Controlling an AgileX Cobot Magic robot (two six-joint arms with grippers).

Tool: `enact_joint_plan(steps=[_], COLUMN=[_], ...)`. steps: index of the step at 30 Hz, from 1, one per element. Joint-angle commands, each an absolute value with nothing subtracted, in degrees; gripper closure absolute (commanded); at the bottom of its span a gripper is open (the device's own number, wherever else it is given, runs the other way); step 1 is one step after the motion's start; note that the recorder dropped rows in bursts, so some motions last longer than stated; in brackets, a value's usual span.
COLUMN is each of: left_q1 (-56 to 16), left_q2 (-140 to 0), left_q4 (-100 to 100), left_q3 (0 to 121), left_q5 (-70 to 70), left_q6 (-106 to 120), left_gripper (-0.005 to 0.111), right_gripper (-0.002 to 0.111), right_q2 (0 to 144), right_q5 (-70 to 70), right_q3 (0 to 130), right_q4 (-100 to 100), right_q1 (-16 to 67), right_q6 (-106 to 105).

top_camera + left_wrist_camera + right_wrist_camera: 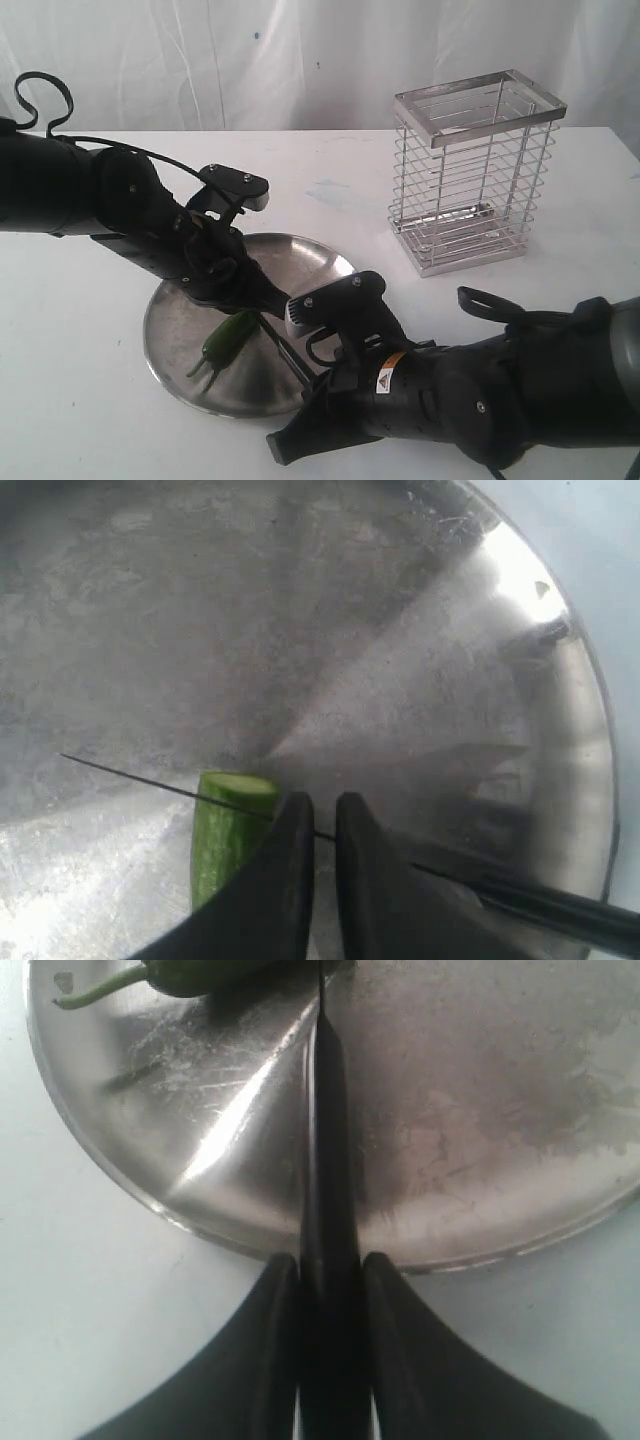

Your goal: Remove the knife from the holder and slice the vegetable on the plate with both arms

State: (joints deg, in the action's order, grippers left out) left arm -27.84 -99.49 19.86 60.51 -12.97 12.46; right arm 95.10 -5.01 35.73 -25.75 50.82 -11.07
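**A:** Start at the left. What is the left pincer (322,805) doing?

**B:** It reaches in from the left and hangs low over the plate (300,260). Its fingers (285,880) stand almost together with only a thin slit between them. I can see nothing clamped in that slit.

**A:** And the vegetable (228,338)?

**B:** It lies on the plate, on the near left part, with its thin stem pointing towards the plate's near rim. The wrist camera shows its other end as a flat, pale green cut face. The green body runs right alongside the outer face of one finger. I cannot tell whether that finger presses on it.

**A:** Where is the knife (322,1140)?

**B:** Out of its basket and over the plate, with the blade pointing towards the chili. From the left wrist the blade shows as a thin dark line crossing the cut end. Whether the edge touches the green flesh I can't say.

**A:** Who holds it?

**B:** The right pincer (330,1265), which is clamped on the black handle just off the plate's near rim. One finger sits on each side of the handle.

**A:** Anything further right?

**B:** The holder (475,185) stands upright on the white bench (80,380), behind and to the right, well apart from the plate.
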Motion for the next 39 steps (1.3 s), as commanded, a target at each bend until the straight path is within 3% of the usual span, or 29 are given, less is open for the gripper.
enact_joint_plan(steps=[1, 39], left_q1=[-28.1, -28.1], left_q2=[-99.3, -99.3], left_q4=[20.1, 20.1], left_q3=[60.8, 60.8], left_q5=[-13.3, -13.1], left_q6=[12.7, 12.9], left_gripper=[0.092, 0.092], right_gripper=[0.108, 0.108], right_q2=[95.0, 95.4], right_q5=[-5.0, -4.7], right_q3=[36.0, 36.0], right_q4=[-25.7, -25.7], right_q1=[50.9, 50.9], right_q6=[-11.5, -11.8])
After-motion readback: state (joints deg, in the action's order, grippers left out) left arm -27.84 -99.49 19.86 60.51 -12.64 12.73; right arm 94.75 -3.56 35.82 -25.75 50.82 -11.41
